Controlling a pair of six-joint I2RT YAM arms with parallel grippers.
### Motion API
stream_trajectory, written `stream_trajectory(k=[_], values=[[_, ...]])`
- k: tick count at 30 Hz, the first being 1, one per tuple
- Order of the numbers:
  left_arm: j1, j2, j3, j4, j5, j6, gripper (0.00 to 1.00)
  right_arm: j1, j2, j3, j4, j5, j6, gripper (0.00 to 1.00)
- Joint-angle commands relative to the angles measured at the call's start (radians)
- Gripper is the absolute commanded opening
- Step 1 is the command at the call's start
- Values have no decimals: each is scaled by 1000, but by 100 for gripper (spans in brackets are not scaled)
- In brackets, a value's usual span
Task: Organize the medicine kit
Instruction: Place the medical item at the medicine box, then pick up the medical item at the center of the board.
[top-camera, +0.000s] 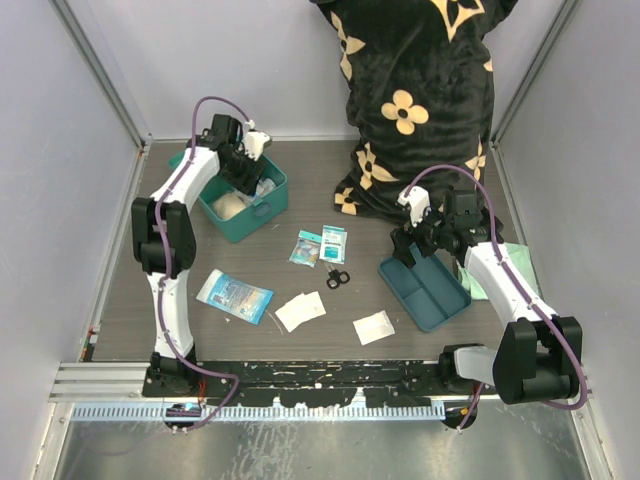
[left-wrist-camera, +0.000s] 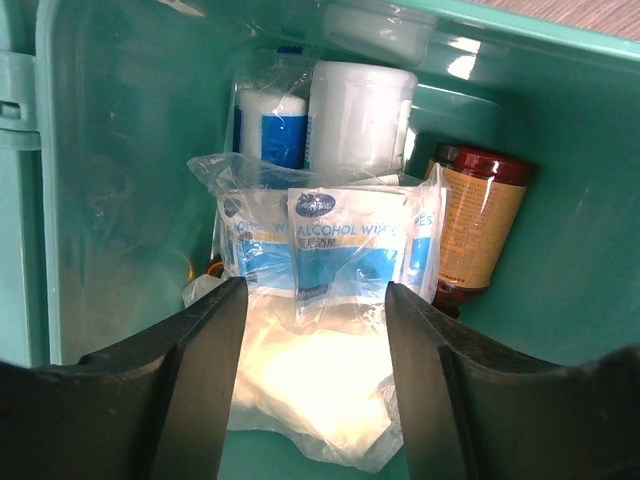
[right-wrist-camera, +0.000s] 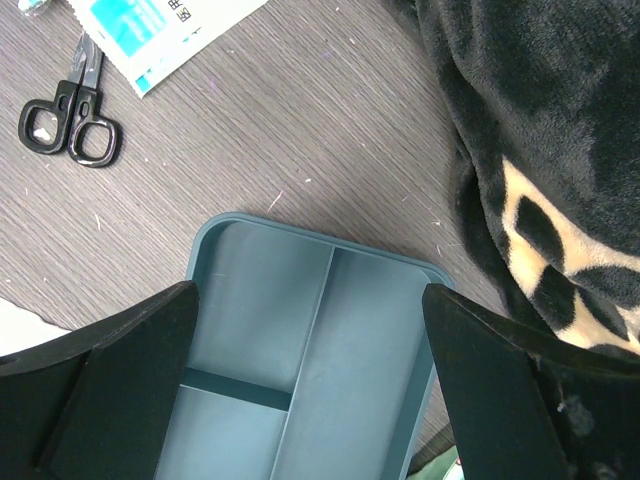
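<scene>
The medicine kit (top-camera: 243, 215), a teal box, stands open at the back left. My left gripper (top-camera: 248, 172) reaches down into it. In the left wrist view its jaws (left-wrist-camera: 315, 288) stand open and hold nothing. Below them a clear bag of alcohol wipes (left-wrist-camera: 330, 240) leans over a white gauze packet (left-wrist-camera: 310, 380). Behind stand a white bottle (left-wrist-camera: 360, 110), a blue-and-white roll (left-wrist-camera: 272, 125) and a brown bottle (left-wrist-camera: 480, 220). My right gripper (top-camera: 420, 250) hangs wide open (right-wrist-camera: 310, 291) over the darker divided tray (top-camera: 425, 292), whose compartments (right-wrist-camera: 370, 340) hold nothing.
Black scissors (top-camera: 337, 277) and two blue sachets (top-camera: 320, 245) lie mid-table. A blue packet (top-camera: 234, 295) and two white pads (top-camera: 300, 311) (top-camera: 373, 327) lie nearer the front. A black flowered blanket (top-camera: 420, 100) fills the back right. A pale green cloth (top-camera: 510, 265) lies beside the tray.
</scene>
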Motion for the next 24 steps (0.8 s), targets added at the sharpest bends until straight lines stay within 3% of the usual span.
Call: stream_trajectory(k=[1, 5, 12, 18, 24], values=[[6, -107, 16, 19, 1, -2, 62, 7, -4, 20, 11, -6, -8, 100], [6, -165, -27, 54, 2, -5, 72, 7, -2, 20, 10, -7, -9, 100], [6, -271, -126, 137, -17, -17, 99, 6, -2, 20, 12, -2, -3, 100], [6, -362, -207, 190, -59, -50, 98, 5, -8, 21, 16, 7, 0, 100], [6, -533, -401, 325, -63, -84, 98, 4, -14, 23, 30, 20, 20, 100]])
